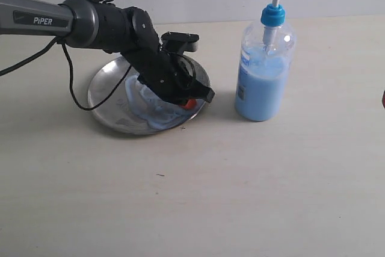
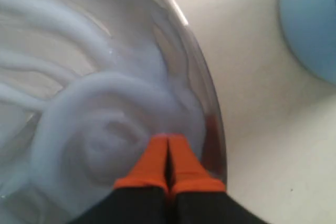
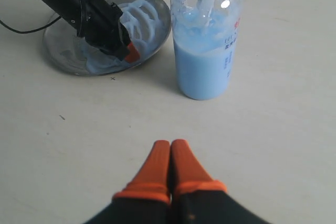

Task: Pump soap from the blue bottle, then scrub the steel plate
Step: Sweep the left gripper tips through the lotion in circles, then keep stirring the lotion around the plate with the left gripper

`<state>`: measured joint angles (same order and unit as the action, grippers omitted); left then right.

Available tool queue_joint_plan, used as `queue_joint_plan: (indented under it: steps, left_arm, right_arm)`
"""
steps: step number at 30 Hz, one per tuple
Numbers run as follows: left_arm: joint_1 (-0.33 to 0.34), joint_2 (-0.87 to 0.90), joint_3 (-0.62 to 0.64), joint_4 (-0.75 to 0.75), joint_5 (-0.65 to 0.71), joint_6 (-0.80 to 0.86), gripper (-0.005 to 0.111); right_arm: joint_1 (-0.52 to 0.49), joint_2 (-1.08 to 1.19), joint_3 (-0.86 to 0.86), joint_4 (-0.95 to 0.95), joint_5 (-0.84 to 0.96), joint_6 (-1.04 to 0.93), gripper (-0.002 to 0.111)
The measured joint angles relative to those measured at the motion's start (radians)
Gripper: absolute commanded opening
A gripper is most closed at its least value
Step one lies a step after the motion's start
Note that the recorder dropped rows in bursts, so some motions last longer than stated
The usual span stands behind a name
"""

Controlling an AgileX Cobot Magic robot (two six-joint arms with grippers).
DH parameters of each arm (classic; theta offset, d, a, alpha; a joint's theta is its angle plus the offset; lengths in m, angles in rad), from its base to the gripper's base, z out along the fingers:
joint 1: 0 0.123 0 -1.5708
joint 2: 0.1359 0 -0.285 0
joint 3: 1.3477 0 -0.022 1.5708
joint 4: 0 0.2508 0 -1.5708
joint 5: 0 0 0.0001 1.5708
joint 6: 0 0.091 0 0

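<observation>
The steel plate [image 1: 107, 91] lies left of the blue bottle [image 1: 262, 76], its rim also showing in the left wrist view [image 2: 207, 103] and the right wrist view [image 3: 60, 45]. Pale blue soap [image 1: 157, 112] is smeared over it in swirls [image 2: 100, 124] [image 3: 143, 22]. My left gripper [image 1: 190, 103] [image 2: 168, 139] is shut, its orange fingertips pressed into the soap near the plate's edge closest to the bottle; it also appears in the right wrist view [image 3: 132, 53]. The bottle [image 3: 206, 40] stands upright, half full. My right gripper [image 3: 170, 144] is shut and empty above bare table, short of the bottle.
The left arm's black cable [image 1: 72, 85] loops over the plate's far-left rim. A small red thing [image 1: 383, 97] peeks in at the right edge of the exterior view. The beige tabletop [image 1: 198, 191] stretches in front.
</observation>
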<state>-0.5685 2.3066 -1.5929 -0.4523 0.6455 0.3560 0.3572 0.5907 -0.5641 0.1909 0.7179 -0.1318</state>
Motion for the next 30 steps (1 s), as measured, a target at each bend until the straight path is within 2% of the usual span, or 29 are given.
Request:
queue_joint_plan:
  steps: [8, 14, 21, 26, 30]
  left_arm:
    - [-0.002, -0.011, 0.000, 0.245, -0.001, -0.130, 0.000]
    - [-0.002, -0.011, -0.001, 0.362, -0.079, -0.236, 0.000]
    - [-0.002, 0.006, 0.003, 0.372, -0.215, -0.346, 0.000]
    - [0.000, 0.014, 0.003, 0.282, -0.262, -0.364, 0.000]
    - [0.000, 0.016, 0.003, 0.190, -0.251, -0.317, 0.000]
  right_arm:
    - [0.000, 0.000, 0.000, 0.000, 0.000, 0.000, 0.000]
    - [0.000, 0.000, 0.000, 0.000, 0.000, -0.002, 0.000]
    - [0.000, 0.000, 0.000, 0.000, 0.000, -0.002, 0.000]
    - [0.000, 0.000, 0.000, 0.000, 0.000, -0.002, 0.000]
    - [0.000, 0.000, 0.000, 0.000, 0.000, -0.002, 0.000]
